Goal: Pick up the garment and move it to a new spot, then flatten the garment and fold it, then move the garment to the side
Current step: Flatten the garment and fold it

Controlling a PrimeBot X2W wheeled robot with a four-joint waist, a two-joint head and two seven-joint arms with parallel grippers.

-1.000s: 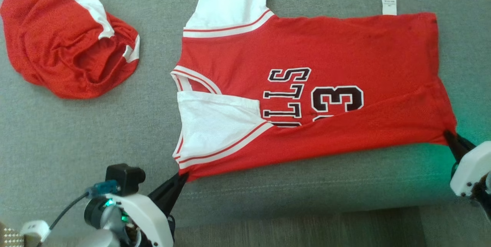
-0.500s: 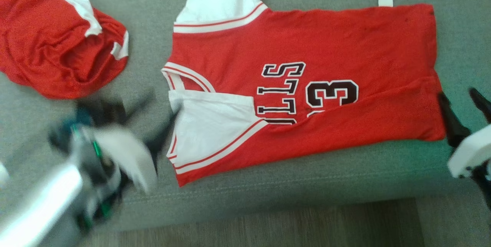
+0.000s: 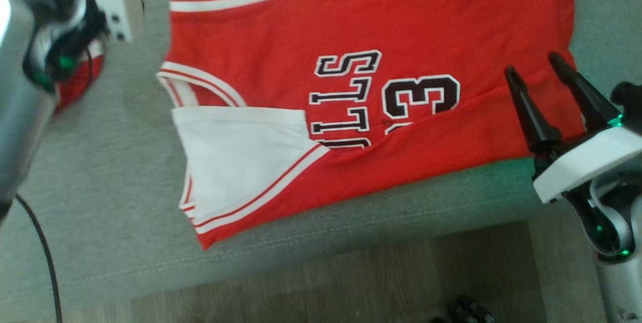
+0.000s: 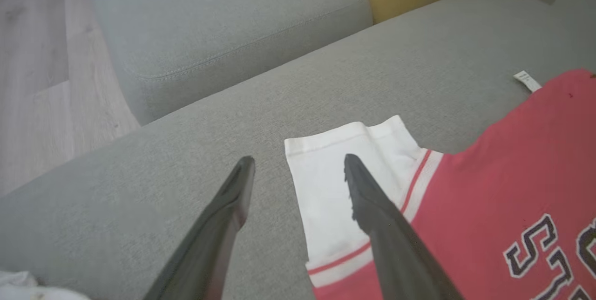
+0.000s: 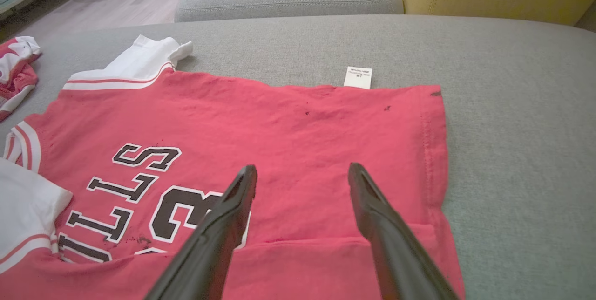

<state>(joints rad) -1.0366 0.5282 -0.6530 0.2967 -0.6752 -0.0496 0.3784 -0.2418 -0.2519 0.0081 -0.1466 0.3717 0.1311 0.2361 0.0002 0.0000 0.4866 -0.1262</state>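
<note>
1. Head view: the red jersey [image 3: 401,27] lies spread on the grey sofa seat [image 3: 75,162], collar toward the robot's left and hem toward its right; its near long side is already turned over the lettering, with the near white sleeve [image 3: 235,157] lying on top.
2. The right gripper [image 3: 530,63] is over the hem end, fingers spread wide with nothing between them; the left gripper [image 4: 298,159] is equally wide and empty, one finger over the far white sleeve [image 4: 335,188] and the other over bare cushion.
3. The step in hand looks to be the matching fold of the far long side.
4. To do it well, each gripper should pinch the far edge itself; the left at the sleeve's outer corner, the right at the hem corner near the care label [image 5: 358,77]; both layers should be caught.
5. Both ends should then lift together and come toward the robot at one pace, so the crease runs straight and the near fold is not dragged open.
6. No container is in play; the seat bears the jersey and, well apart, a second red garment [image 5: 14,71].
</note>
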